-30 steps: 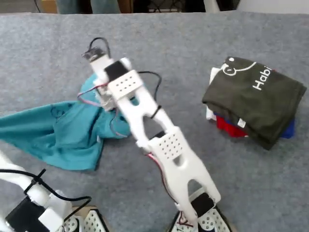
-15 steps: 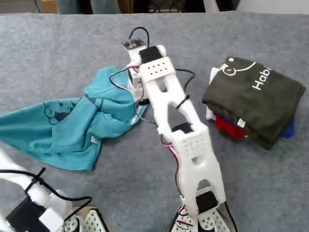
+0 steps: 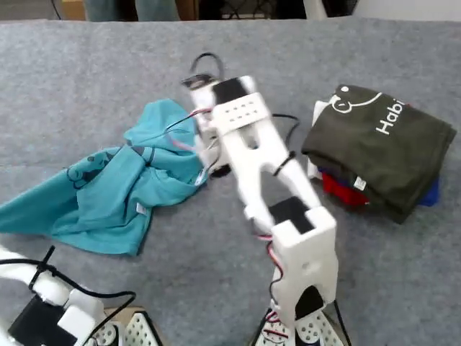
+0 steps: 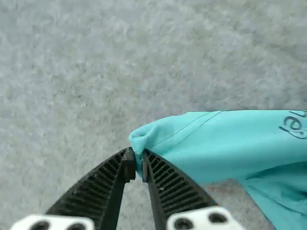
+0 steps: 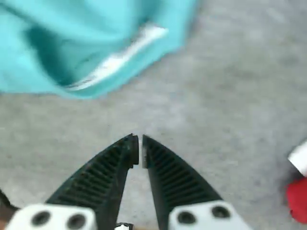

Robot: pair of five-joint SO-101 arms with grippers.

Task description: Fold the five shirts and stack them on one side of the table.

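Note:
A teal shirt [image 3: 122,187] lies crumpled on the grey table [image 3: 86,72] at the left and middle. My left gripper [image 4: 135,165] is shut on a bunched corner of the teal shirt [image 4: 216,139], low over the table. My right gripper [image 5: 140,151] is shut with nothing between its fingers, over bare table just off the teal shirt's edge [image 5: 72,38] with its white label. In the high view the right arm [image 3: 245,137] stretches from the front edge to beside the shirt's right end. Folded shirts sit in a stack [image 3: 378,148] at the right, a dark olive one on top.
The stack's red layer [image 5: 297,196] shows well to the right of my right gripper. The left arm's base and cables [image 3: 43,303] sit at the front left corner. Bare grey table lies behind the shirt and between arm and stack.
The right arm swung right. Its gripper now hangs shut and empty beside the shirt. The shirt's left tip shifted slightly.

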